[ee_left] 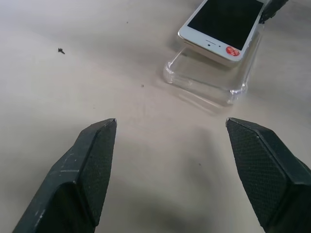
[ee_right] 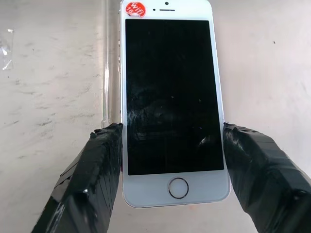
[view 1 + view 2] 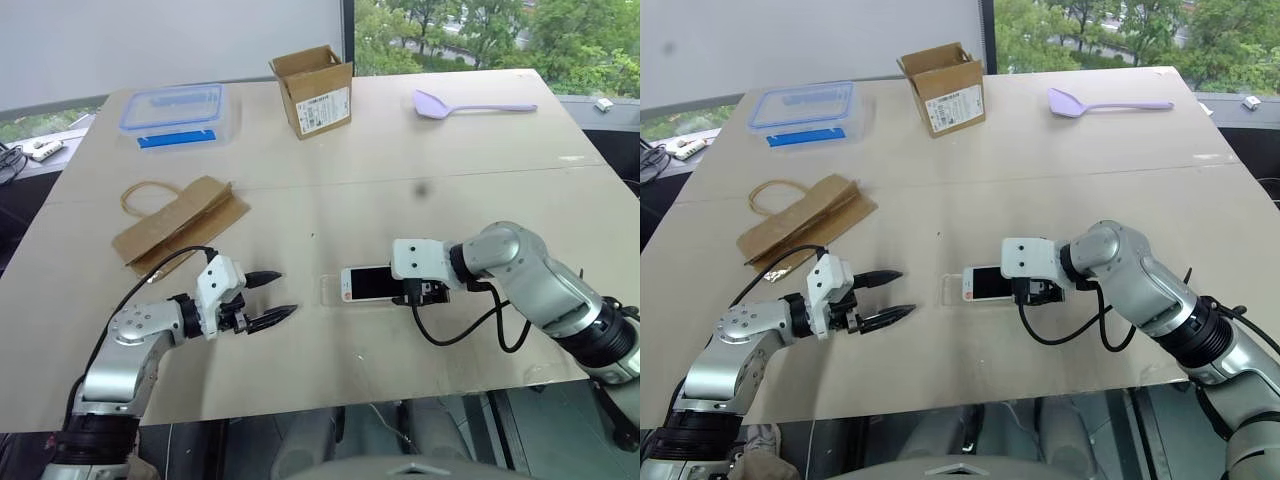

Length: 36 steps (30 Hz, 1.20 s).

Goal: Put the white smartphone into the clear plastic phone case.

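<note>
Your right gripper (image 2: 170,160) had its two black fingers on either long side of the white smartphone with a black screen and round home button (image 2: 172,102), clamped on its home-button end. The phone lay face up near the middle of the pale tabletop (image 3: 400,180), partly over the clear plastic phone case with rounded corners (image 1: 209,82); the case's empty end stuck out past the phone's top edge, and whether the phone was seated in it could not be told. A small round red sticker (image 2: 134,8) sat on the phone's top corner, reading "WiFi". Your left gripper (image 3: 272,297) hovered just left of the case, its fingers spread apart and holding nothing. Farther back stood a clear plastic box with a blue lid (image 3: 178,112), an open brown cardboard carton with a white printed label, too small to read (image 3: 315,88), a lilac plastic spatula (image 3: 470,104) and a flattened brown paper bag with a handle (image 3: 180,220).
</note>
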{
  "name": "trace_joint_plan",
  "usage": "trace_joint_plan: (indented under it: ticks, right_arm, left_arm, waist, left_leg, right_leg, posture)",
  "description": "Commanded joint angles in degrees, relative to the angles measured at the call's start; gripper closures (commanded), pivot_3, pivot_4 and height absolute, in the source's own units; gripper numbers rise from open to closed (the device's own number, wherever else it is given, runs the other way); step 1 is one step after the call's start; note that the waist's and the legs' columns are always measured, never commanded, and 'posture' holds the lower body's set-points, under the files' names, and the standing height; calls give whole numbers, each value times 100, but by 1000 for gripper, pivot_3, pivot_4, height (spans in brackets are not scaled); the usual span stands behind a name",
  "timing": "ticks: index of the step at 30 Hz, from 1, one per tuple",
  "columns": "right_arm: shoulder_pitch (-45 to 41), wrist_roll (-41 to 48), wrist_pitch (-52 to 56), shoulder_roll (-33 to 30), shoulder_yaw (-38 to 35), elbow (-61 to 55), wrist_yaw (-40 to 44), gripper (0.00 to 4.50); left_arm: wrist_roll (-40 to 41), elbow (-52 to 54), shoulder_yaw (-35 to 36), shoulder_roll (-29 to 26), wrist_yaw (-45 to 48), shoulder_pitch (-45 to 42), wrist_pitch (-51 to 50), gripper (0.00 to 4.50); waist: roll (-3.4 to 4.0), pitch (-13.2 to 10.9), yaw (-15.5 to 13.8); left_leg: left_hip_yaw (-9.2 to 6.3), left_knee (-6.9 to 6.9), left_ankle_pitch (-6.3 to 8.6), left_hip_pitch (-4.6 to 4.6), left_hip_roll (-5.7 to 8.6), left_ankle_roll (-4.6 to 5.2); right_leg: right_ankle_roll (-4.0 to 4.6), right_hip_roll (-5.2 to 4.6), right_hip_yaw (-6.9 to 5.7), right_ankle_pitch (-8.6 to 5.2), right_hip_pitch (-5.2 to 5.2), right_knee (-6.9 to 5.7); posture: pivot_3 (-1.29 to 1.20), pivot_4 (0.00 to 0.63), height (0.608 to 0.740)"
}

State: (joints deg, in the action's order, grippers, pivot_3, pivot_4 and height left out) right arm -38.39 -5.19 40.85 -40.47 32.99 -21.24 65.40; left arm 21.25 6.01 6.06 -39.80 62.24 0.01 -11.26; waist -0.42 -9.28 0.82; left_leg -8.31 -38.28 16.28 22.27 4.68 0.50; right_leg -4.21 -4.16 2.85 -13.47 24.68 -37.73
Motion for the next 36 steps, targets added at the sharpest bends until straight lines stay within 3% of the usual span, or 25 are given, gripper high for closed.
trace_joint_plan:
  ticks: [1,21,24,25,33,36]
  right_arm:
    - [-62,-14,-219,-43,-19,-274,63,1738]
    - [-201,-253,-507,-75,192,-308,463,1739]
    - [-174,-181,-551,-22,103,-316,464,245]
    - [-167,-157,-558,0,57,-318,443,72]
    - [-161,636,188,145,-836,-635,317,72]
    - [-31,1074,491,221,-1184,-767,248,1358]
  left_arm:
    - [13,210,-11,-22,-32,27,85,801]
    - [0,207,-217,-5,-107,-93,85,801]
    - [-1,228,-249,7,-116,-91,88,801]
    - [-2,234,-258,9,-116,-88,91,801]
    - [-1,367,-266,72,-135,36,276,801]
    - [19,382,-243,84,-112,87,361,801]
  waist:
    - [0,0,1]
    - [0,0,2]
    - [0,0,2]
    - [0,0,3]
    - [0,0,-7]
    - [0,0,-11]
  left_leg:
    - [0,0,0,0,0,0]
    - [0,0,0,0,0,0]
    - [0,0,0,0,0,0]
    - [0,0,0,0,0,0]
    - [-2,-1,0,1,1,0]
    - [-2,-1,0,1,1,0]
  right_leg:
    - [0,0,0,0,0,0]
    - [0,1,0,0,0,-1]
    - [0,1,0,0,0,-1]
    - [0,1,0,0,0,-1]
    - [0,0,-1,0,0,-1]
    - [0,-1,-1,0,0,-1]
  posture:
    - [0,150,740]
    - [0,150,740]
    - [0,150,740]
    - [0,150,740]
    - [0,150,740]
    - [0,150,740]
